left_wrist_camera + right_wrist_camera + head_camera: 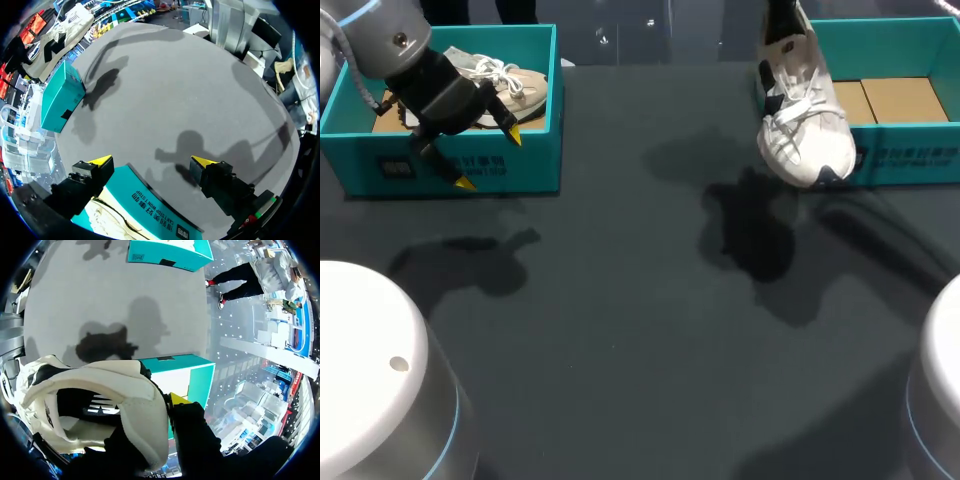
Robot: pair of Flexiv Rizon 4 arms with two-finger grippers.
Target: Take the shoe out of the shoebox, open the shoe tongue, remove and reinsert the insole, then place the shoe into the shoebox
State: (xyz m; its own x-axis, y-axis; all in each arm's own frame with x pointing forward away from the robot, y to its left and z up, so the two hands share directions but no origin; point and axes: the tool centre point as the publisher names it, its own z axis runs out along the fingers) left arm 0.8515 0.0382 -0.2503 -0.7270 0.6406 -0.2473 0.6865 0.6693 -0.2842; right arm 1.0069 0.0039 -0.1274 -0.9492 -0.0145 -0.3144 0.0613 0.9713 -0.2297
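A dark table (620,320) carries two teal shoeboxes, two shoes and two grippers.

The left shoebox (535,150) is the landmark, standing at the far left. One beige shoe (515,88) lies inside it with its white laces on top. The left gripper (488,158) hovers just above the box's front wall, fingers spread wide and holding nothing. In the left wrist view the same front wall (150,200) sits beneath and between the two yellow tips.

Well apart to the right of the left shoebox, across bare tabletop marked with arm shadows, stands the second shoebox (910,155). Two brown cardboard panels (905,98) lie side by side inside it.

One white shoe (805,130) hangs toe-down, covering that second box's near left corner. The right gripper (172,402) pinches its heel collar. One yellow fingertip (178,399) presses the outside of the heel; the other finger is hidden inside the shoe.
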